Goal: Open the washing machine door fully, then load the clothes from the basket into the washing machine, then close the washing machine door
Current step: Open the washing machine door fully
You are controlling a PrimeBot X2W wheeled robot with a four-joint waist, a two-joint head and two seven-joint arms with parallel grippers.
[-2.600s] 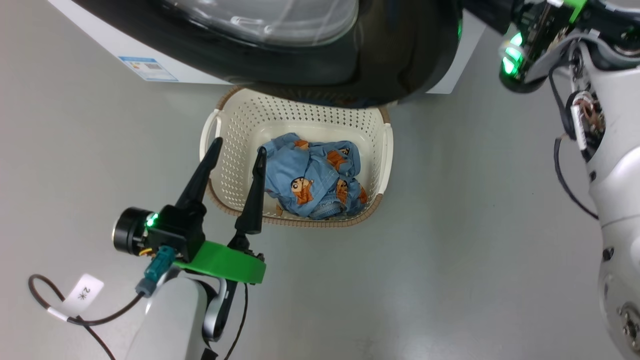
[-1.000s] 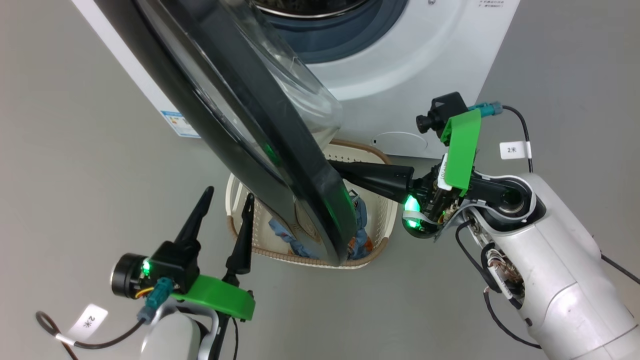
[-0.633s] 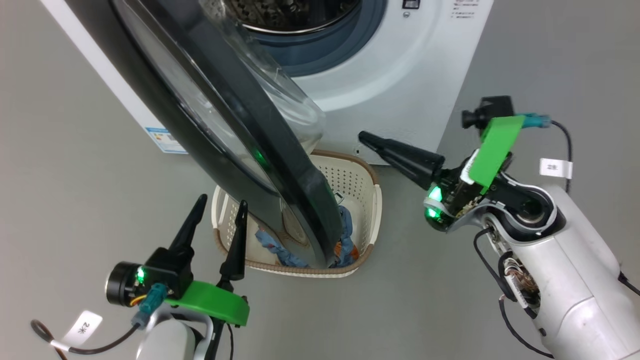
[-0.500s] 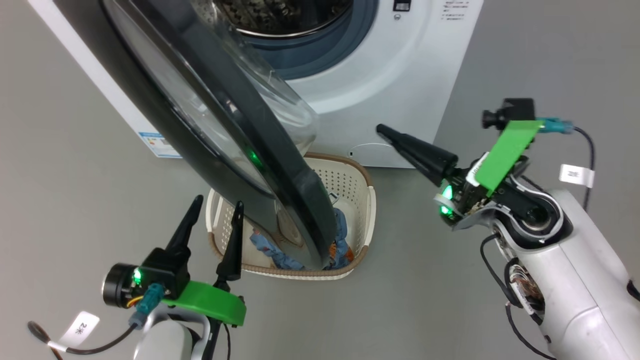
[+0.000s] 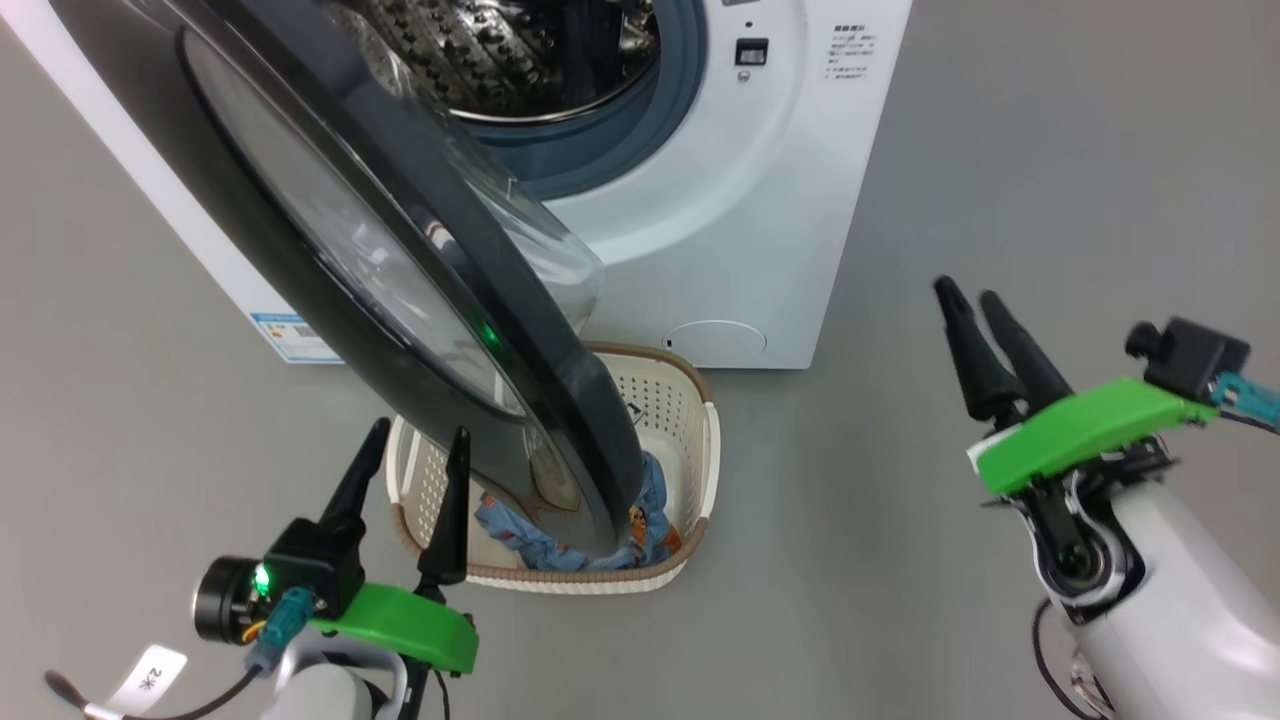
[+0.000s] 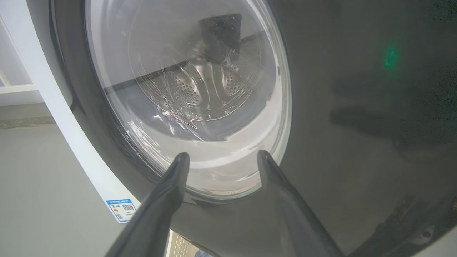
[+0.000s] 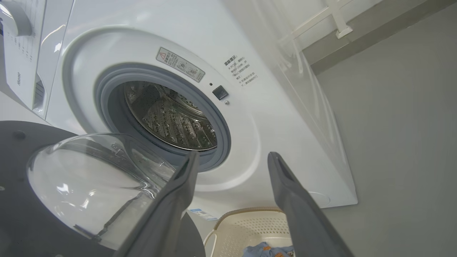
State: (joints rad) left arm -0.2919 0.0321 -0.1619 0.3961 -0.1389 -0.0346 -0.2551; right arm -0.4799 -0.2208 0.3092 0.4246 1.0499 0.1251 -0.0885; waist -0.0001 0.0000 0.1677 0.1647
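Door: the washing machine door (image 5: 400, 290) stands only partly open, and its black rim hangs over the basket (image 5: 703, 440).
Clothes: the clothes (image 5: 650, 500) lie in the basket, half hidden behind the door.
Left gripper: the left gripper (image 5: 420, 430) is wide and empty, near the door's outer face.
Right gripper: the right gripper (image 5: 965, 291) is wide and empty, well apart at the right.
Advice: I would swing the door slowly until the basket is free.

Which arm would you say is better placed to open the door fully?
Probably right: the right gripper sees the inside of the washing machine door and could push it; the left gripper faces its outside.
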